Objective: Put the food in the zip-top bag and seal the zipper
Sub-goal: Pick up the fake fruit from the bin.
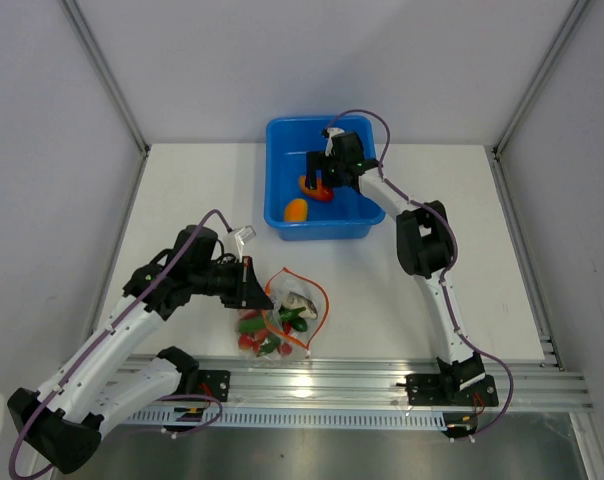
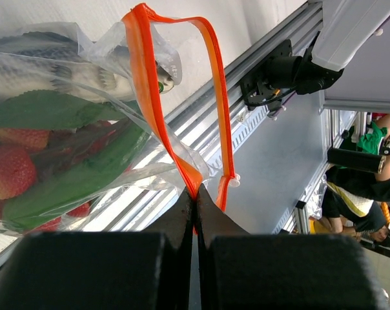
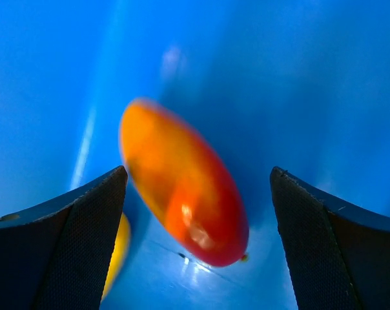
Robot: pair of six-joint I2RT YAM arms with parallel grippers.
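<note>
The left end effector (image 2: 195,216) is clamped shut on the zipper (image 2: 143,97) at a corner of the bag (image 2: 85,45), which lies open-mouthed on the worktop (image 1: 502,260) near the front edge with a fish (image 2: 27,74), cucumber (image 2: 72,184) and red pieces inside. That arm is bent at the elbow, reaching right. The right arm stretches forward, the right end effector (image 3: 196,177) down in the tub (image 3: 298,77), fingers apart either side of a blurred orange-red fruit (image 3: 182,194).
</note>
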